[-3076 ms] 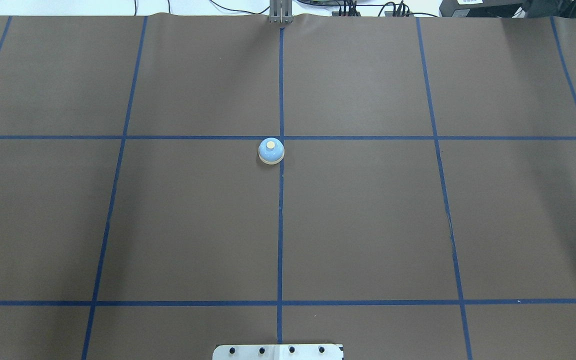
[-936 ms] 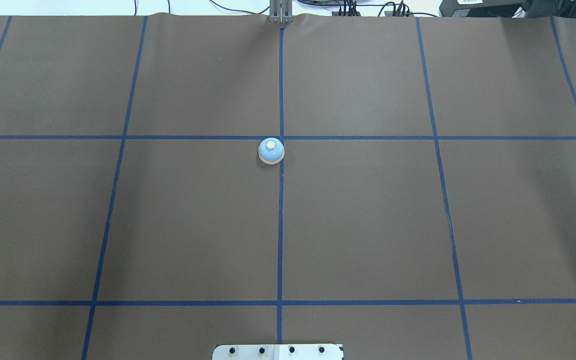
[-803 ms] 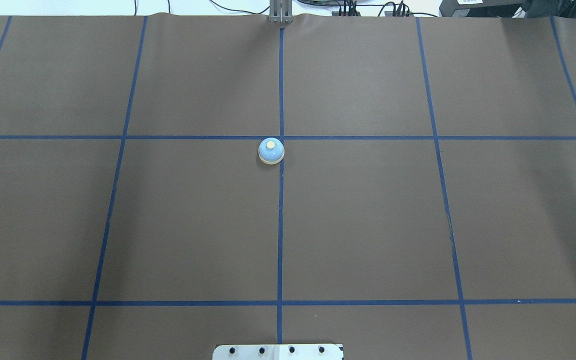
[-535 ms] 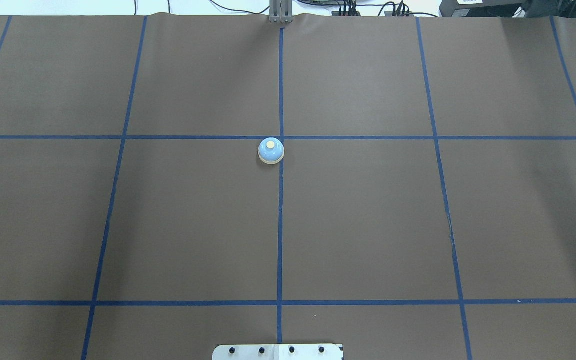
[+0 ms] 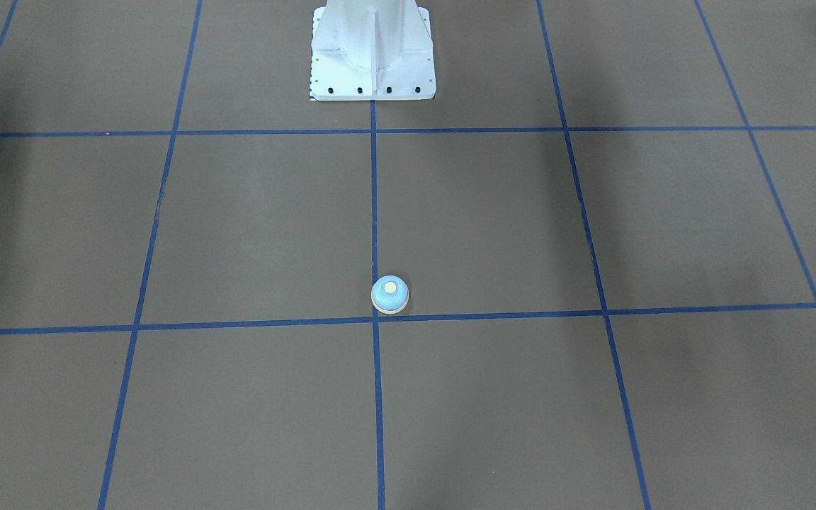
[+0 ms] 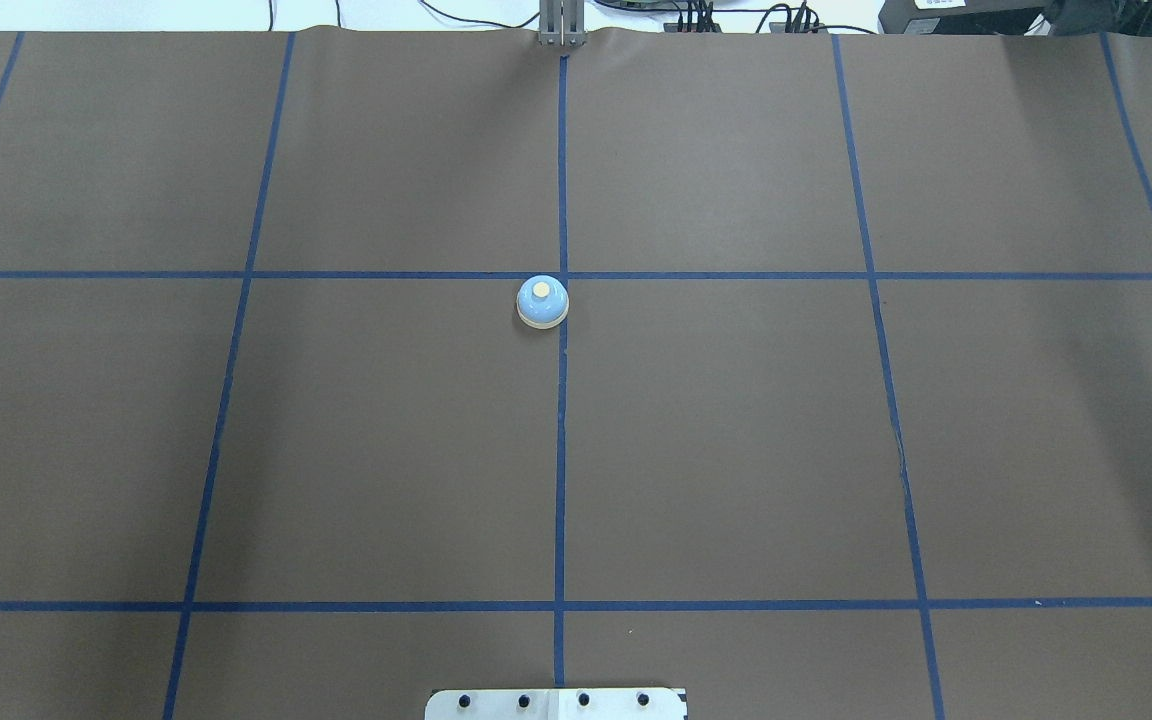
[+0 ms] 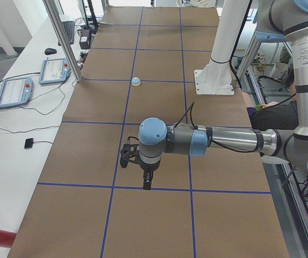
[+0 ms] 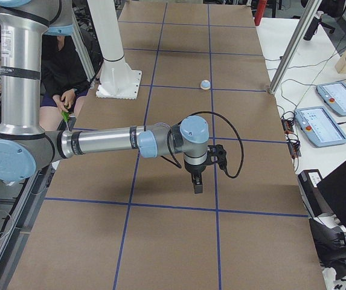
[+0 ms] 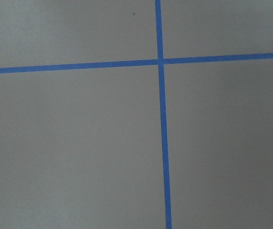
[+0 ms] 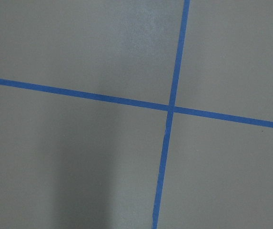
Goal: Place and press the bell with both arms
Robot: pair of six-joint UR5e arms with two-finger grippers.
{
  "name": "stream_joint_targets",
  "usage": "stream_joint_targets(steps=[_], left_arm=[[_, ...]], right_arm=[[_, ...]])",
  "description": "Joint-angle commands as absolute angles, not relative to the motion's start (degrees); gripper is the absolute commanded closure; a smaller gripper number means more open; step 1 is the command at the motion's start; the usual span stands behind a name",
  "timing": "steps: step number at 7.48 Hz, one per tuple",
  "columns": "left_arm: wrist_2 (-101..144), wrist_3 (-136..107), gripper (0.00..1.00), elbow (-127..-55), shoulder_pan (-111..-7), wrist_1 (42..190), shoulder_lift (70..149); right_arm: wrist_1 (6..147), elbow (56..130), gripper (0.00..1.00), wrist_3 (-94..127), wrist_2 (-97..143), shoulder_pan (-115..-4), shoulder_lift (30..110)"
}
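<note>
The light-blue bell (image 6: 542, 301) with its cream button stands upright on the brown table cover, just beside the crossing of the centre tape lines; it also shows in the front view (image 5: 389, 294) and far off in both side views (image 7: 136, 81) (image 8: 205, 84). Neither arm shows in the overhead or front view. My left gripper (image 7: 147, 183) hangs point-down over the table's left end, far from the bell. My right gripper (image 8: 197, 186) hangs point-down over the right end, also far from it. I cannot tell whether either is open or shut. Both wrist views show only brown cover and blue tape.
The white pedestal base (image 5: 372, 49) stands at the robot's side of the table. Blue tape lines (image 6: 561, 450) grid the cover. Teach pendants (image 7: 15, 91) (image 8: 320, 125) lie beyond the far edge, and a metal post stands at that edge. A person (image 8: 64, 72) sits behind the robot.
</note>
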State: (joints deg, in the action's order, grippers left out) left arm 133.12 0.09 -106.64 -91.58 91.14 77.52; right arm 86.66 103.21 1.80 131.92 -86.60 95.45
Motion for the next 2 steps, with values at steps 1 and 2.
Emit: stream_joint_targets(steps=[1, 2], left_arm=[[133.07, 0.09, 0.0, -106.61, -91.58, 91.14, 77.52], [133.15, 0.09, 0.0, -106.61, -91.58, 91.14, 77.52]], right_arm=[[86.75, 103.18, 0.0, 1.76, 131.92, -86.57, 95.45], [86.75, 103.18, 0.0, 1.76, 131.92, -86.57, 95.45]])
